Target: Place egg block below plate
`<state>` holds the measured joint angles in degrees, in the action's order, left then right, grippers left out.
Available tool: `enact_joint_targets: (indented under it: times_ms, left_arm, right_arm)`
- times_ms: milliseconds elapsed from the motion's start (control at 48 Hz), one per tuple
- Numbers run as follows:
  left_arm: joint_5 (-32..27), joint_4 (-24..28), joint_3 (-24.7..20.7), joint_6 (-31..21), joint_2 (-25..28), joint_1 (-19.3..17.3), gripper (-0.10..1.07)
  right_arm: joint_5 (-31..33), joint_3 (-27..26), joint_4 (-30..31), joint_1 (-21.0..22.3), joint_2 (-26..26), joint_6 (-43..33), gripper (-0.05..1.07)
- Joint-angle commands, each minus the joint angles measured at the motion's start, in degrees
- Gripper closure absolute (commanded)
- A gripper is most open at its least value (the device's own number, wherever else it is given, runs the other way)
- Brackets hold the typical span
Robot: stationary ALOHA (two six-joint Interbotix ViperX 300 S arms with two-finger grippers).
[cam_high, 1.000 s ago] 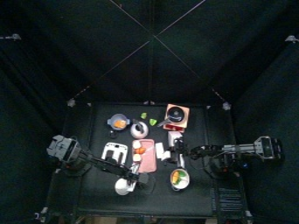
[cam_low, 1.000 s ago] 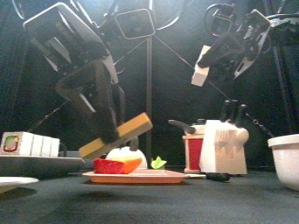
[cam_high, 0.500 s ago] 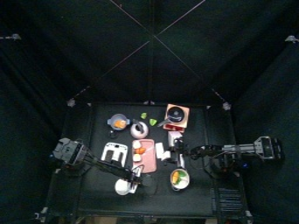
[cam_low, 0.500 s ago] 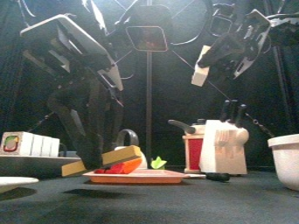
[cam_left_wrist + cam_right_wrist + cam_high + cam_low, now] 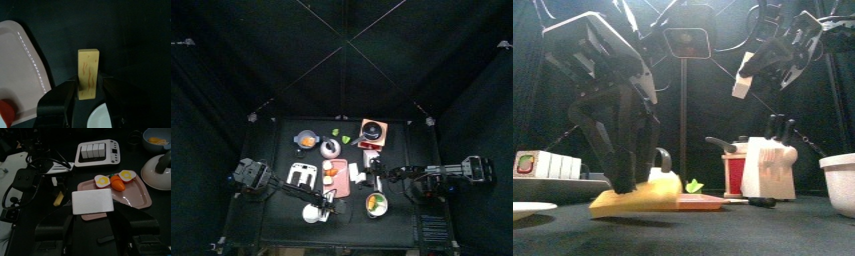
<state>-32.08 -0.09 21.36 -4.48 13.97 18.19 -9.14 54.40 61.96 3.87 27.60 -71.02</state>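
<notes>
The egg block (image 5: 88,72) is a tan-yellow, wood-grained bar. It is tilted, dropping to the table (image 5: 780,235) just in front of the pink plate (image 5: 704,203), between that plate (image 5: 20,75) and a white dish (image 5: 100,118). My left gripper (image 5: 88,88) is low over the block's end, its jaws open a sliver off either side. From the front the block (image 5: 633,203) is under the left gripper (image 5: 631,180). My right gripper (image 5: 754,70) hangs high at the right, shut on a white rounded block (image 5: 93,203). Halved eggs (image 5: 102,180) and an orange piece lie on the plate (image 5: 137,197).
A white kitchen scale with four white blocks on it stands behind the plate on the left. A knife block (image 5: 767,165) stands at the back right. A bowl with yellow contents (image 5: 840,180) is at the front right. The white dish (image 5: 529,210) lies at the front left.
The left arm came down and let go of the tilted block just over the table in front of the plate. Its jaws have parted from the block. The right arm has not moved.
</notes>
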Motion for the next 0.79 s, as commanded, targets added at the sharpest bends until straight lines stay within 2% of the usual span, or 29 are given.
enact_joint_targets:
  times_ms: [0, 771]
  left_arm:
    - [0.44, -0.26, -1.58, 0.09, -0.79, -0.18, 0.19]
    - [1.67, 0.53, -1.05, 0.09, -2.72, -0.35, 0.19]
  right_arm:
    - [-0.26, -0.62, -0.09, -0.18, 0.97, 0.09, 0.5]
    - [-0.26, -0.79, -0.09, -0.18, 0.53, 0.09, 0.5]
